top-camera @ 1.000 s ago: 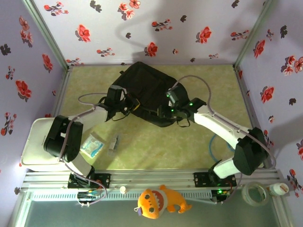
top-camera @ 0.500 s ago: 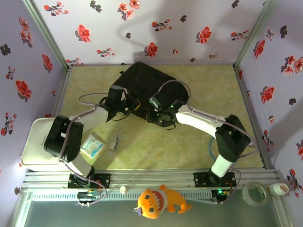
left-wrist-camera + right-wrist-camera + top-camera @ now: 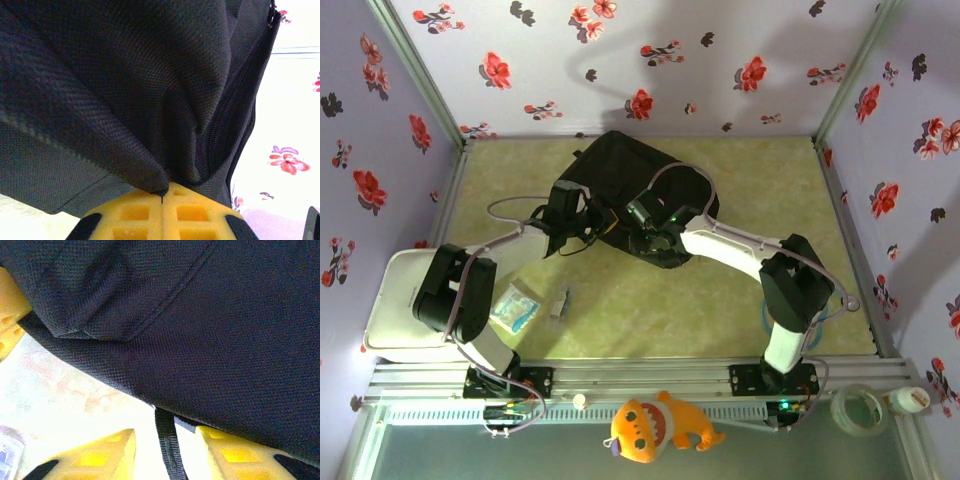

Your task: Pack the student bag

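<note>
Left gripper [image 3: 162, 192] is pinched tight on a fold of the student bag [image 3: 620, 170], which sits far-middle on the table [image 3: 760, 170]. My right gripper [image 3: 165, 437] has its jaws apart around a loose strap [image 3: 169, 462]. The bag's near edge is right above them, so I'd say both arms are equally close.

One student bag [image 3: 615, 170], one white case [image 3: 388, 310], one orange plush [image 3: 655, 425]

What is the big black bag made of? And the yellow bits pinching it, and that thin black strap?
Bag: looks like woven synthetic cloth with a matte finish; a fine grid weave shows, and it folds softly.
Left gripper's yellow fingers: probably moulded plastic, smooth, with square recesses.
Strap: seems to be flat woven webbing, finely ribbed.
</note>
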